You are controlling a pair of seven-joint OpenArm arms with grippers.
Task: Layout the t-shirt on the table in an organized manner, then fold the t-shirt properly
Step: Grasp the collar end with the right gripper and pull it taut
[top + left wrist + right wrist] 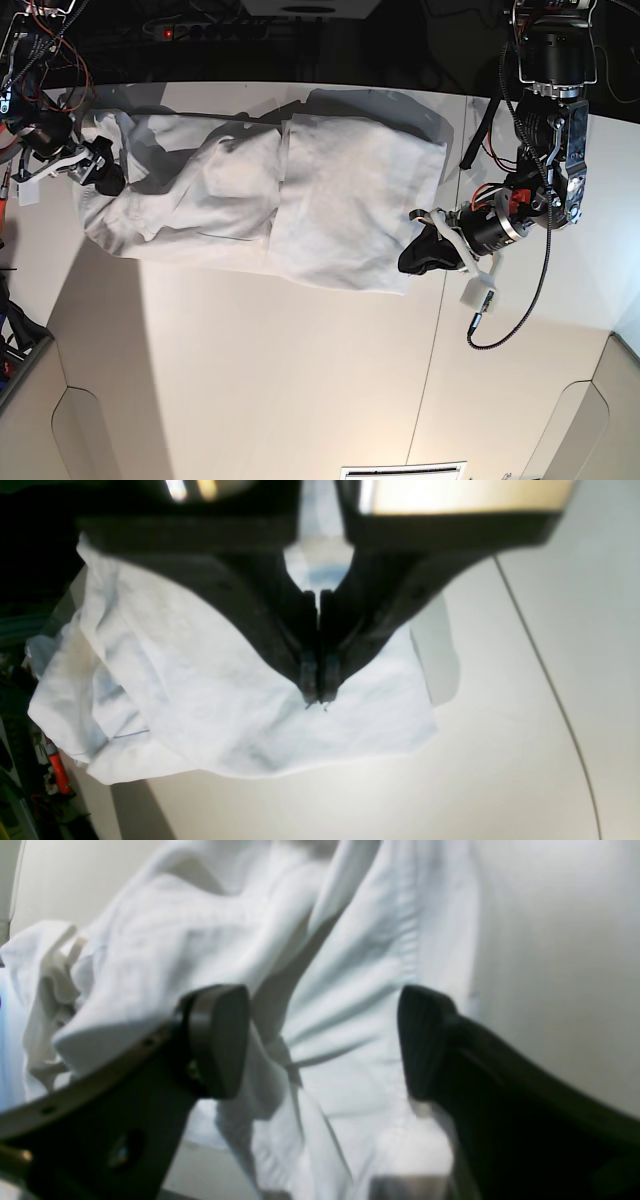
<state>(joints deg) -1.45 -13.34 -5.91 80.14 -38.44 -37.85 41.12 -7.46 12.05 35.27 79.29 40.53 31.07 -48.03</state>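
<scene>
**White t-shirt spread across the far half of the bench, one gripper pinched shut over it, the other gaping**

While the t-shirt (pixel 260 200) lies stretched sideways over the far part of the bench (pixel 250 380), we see it only roughly flattened: in the base view it runs from the far left edge to a squarer panel on the right, with a folded layer overlapping near the middle and many wrinkles throughout. We find the near half of the bench bare, crossed by a thin dark seam (pixel 432 330) that passes just beyond the cloth's right end.

We see the left gripper (pixel 318 692) with its jaws pressed together, tips pointing down at the cloth's right portion. From the left wrist view the tips sit over the white fabric near its lower hem; we cannot tell whether a pinch of cloth is caught between them or whether they merely touch the surface. In the base view this gripper (pixel 425 252) rests at the shirt's right edge.

We see the right gripper (pixel 322 1042) standing wide apart, its two dark pads (pixel 220 1040) flanking a rumpled stretch of shirt (pixel 350 990) without closing on it. In the base view it (pixel 100 170) sits at the bunched left end of the cloth, near the bench's far left edge.

We note no containers anywhere on the bench; the shirt is the only thing lying on it.
</scene>
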